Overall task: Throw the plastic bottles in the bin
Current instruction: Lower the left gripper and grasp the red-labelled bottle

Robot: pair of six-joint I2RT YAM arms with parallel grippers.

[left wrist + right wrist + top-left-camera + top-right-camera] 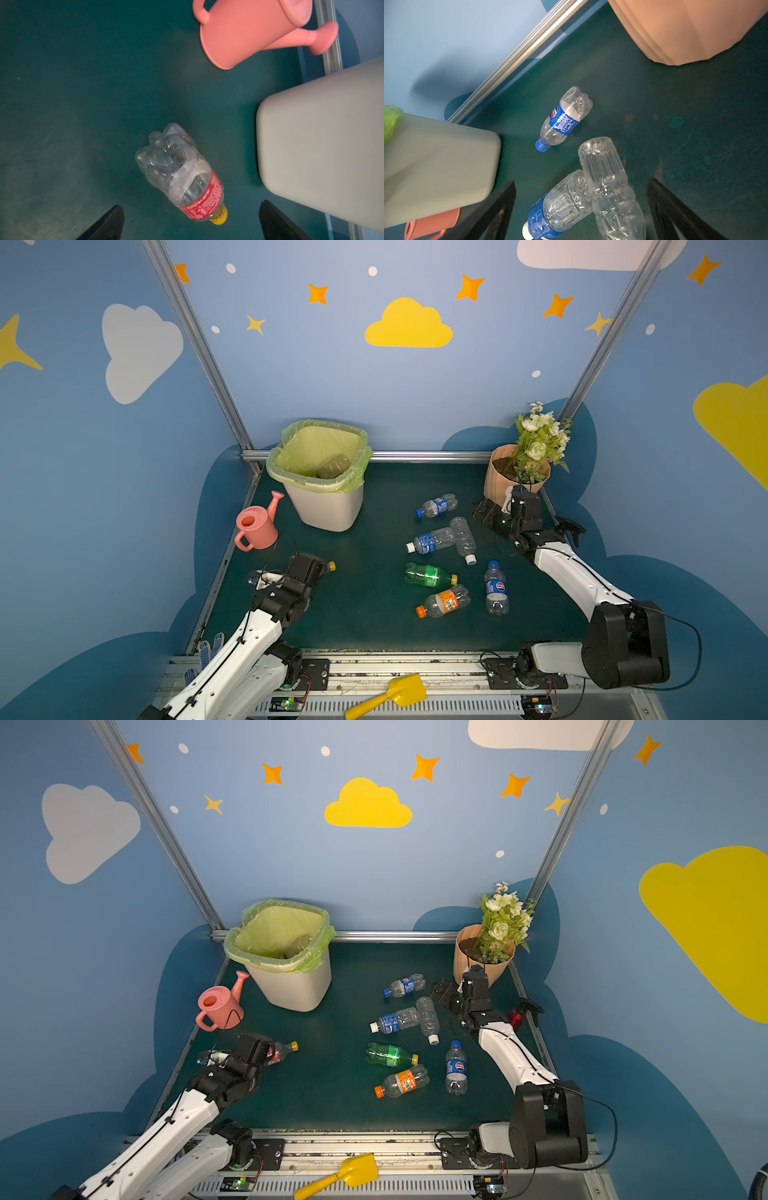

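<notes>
The white bin [328,506] with its light-green bag stands at the back left, and one clear bottle [334,466] lies inside. Several plastic bottles lie on the green mat, among them a green one [430,575] and an orange-labelled one [444,601]. My left gripper [191,205] hangs open over a red-labelled, yellow-capped bottle [182,174] in front of the bin. My right gripper [581,182] is open above a blue-labelled bottle [558,209] that touches an unlabelled one [608,182]. A Pepsi bottle [562,118] lies beyond them.
A pink watering can [255,526] stands left of the bin. A peach flowerpot [505,477] with flowers sits in the back right corner, close to my right gripper. A red spray bottle [517,1017] is at the right edge. A yellow shovel [399,693] lies on the front rail.
</notes>
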